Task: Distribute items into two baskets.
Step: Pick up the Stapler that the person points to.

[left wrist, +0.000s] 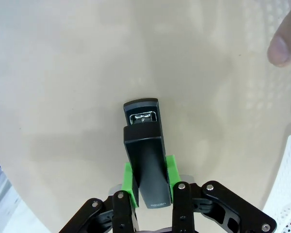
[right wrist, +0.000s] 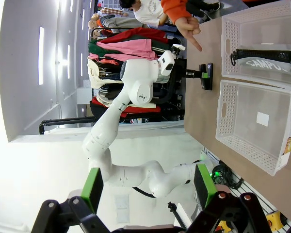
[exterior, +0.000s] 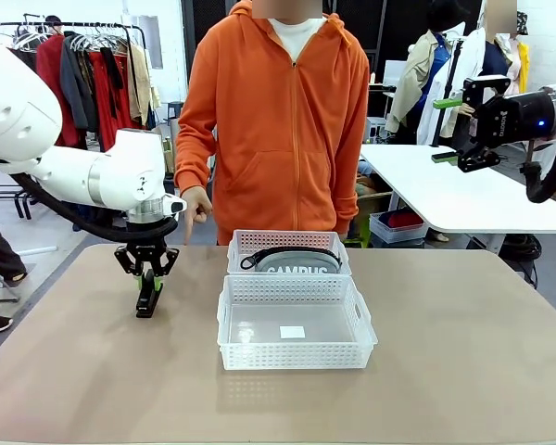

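Left fingers (left wrist: 129, 182) clamped tight on the stapler (left wrist: 144, 160), down at the surface (left wrist: 63, 73) | off to their side the near basket (exterior: 295, 355), then the far basket (exterior: 244, 243) holding the pencil case (exterior: 301, 268) | person's hand (exterior: 196, 204) pointing just beyond them | right fingers (right wrist: 93, 187) apart, high, well away

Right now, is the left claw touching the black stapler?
Touching. The left wrist view shows the left gripper with green pads pressed on both sides of the stapler.
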Tool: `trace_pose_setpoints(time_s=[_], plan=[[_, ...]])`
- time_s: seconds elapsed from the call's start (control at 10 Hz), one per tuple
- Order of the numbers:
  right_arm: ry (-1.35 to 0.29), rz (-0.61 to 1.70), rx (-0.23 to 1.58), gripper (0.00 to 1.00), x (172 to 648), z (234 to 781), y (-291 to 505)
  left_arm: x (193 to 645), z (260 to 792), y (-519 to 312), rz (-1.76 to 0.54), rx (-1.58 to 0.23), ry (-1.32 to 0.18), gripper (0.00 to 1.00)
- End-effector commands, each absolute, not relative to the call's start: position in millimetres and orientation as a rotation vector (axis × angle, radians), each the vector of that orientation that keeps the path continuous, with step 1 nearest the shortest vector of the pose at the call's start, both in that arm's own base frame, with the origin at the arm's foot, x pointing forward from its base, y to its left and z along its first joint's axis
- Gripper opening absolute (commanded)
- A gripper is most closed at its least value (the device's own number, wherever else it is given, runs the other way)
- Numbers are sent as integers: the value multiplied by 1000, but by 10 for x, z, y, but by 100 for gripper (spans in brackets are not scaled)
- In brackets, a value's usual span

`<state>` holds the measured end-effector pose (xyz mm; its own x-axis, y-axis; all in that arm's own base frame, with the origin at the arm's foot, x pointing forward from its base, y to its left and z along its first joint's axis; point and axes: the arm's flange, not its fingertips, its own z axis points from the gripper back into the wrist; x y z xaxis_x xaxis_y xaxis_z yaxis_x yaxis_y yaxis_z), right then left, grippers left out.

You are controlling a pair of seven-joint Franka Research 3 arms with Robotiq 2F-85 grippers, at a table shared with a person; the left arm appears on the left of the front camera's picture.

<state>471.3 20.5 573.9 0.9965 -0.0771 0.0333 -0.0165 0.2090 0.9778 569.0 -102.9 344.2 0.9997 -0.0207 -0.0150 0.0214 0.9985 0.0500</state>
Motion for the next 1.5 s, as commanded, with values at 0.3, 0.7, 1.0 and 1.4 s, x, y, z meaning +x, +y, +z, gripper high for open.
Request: trace_pose_setpoints(time_s=[0.3,0.7,1.0,1.4], plan=[[-87,-37,1359,100,4704,5766,202,5559,3946,-891,-13,0,24,0],[-87,-37,1359,100,4704,5766,202,5392,4864,-739,-32,-18,-35,0],[-87,-37,1359,100,4704,5766,202,5374,5471,-713,-46,-10,-71,0],[-87,-37,1359,100,4704,5766,202,5431,6362,-690,-112,-39,-123,0]])
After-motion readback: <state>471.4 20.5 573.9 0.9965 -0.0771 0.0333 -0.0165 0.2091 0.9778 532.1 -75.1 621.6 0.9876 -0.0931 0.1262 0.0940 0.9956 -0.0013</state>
